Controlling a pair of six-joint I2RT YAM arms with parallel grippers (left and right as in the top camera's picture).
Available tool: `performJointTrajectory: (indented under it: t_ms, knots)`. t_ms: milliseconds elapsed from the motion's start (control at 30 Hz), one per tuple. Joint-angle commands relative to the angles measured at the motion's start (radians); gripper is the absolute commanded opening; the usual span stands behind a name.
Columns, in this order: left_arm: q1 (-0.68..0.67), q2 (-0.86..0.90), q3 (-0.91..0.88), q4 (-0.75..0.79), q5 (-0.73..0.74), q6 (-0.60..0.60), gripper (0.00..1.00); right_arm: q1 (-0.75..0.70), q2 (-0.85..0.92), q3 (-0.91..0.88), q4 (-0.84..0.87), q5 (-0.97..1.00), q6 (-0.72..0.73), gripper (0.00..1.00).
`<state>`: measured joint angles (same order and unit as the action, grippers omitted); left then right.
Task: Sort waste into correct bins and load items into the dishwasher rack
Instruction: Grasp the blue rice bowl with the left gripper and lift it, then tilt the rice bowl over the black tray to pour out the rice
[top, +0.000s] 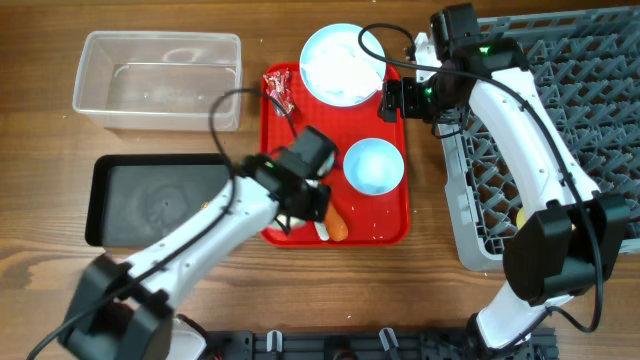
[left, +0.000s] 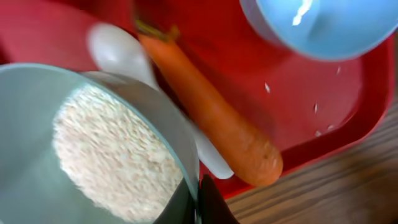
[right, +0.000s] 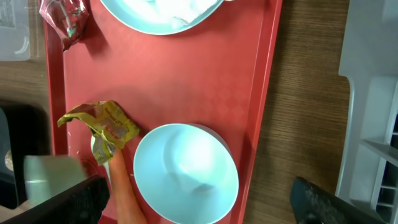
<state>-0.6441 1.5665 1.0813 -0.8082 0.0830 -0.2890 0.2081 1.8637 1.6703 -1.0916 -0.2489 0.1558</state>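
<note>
My left gripper (top: 300, 190) (left: 194, 202) is shut on the rim of a pale grey bowl (left: 37, 143) with a patch of white rice (left: 112, 155) in it, over the lower left of the red tray (top: 395, 225). An orange carrot (left: 217, 118) (top: 336, 222) and a white spoon (left: 118, 53) lie beside it. An empty blue bowl (top: 373, 165) (right: 186, 174) sits below my open right gripper (top: 395, 98) (right: 199, 202). A blue plate (top: 340, 62) holds white crumpled paper. A red wrapper (top: 278, 92) (right: 62, 15) and a yellow wrapper (right: 102, 124) lie on the tray.
The clear tub (top: 160, 80) stands at the back left, with the black tray (top: 150, 200) in front of it. The grey dishwasher rack (top: 560, 130) fills the right side, with something yellow (top: 522, 213) in it. Loose rice grains (left: 267, 87) dot the tray.
</note>
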Motion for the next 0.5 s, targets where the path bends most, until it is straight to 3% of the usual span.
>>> performJointTrajectory:
  t_ms: [0, 100, 200, 300, 467]
  knots:
    - [0.103, -0.126, 0.051, -0.019, 0.048, -0.05, 0.04, 0.001, 0.011, -0.001, 0.002, 0.025, 0.0, 0.96]
    - [0.234, -0.233, 0.051, -0.021, 0.121, -0.08, 0.04, 0.001, 0.011, -0.001, 0.003, 0.032, 0.001, 0.96]
    - [0.455, -0.296, 0.05, -0.063, 0.224, -0.086, 0.04, 0.001, 0.011, -0.001, 0.006, 0.033, 0.0, 0.96]
    - [0.74, -0.274, 0.022, -0.1, 0.499, -0.016, 0.04, 0.001, 0.011, -0.001, 0.006, 0.033, 0.0, 0.96]
    - [1.103, -0.271, -0.108, -0.082, 0.873, 0.137, 0.04, 0.001, 0.011, -0.001, 0.007, 0.032, 0.0, 0.96]
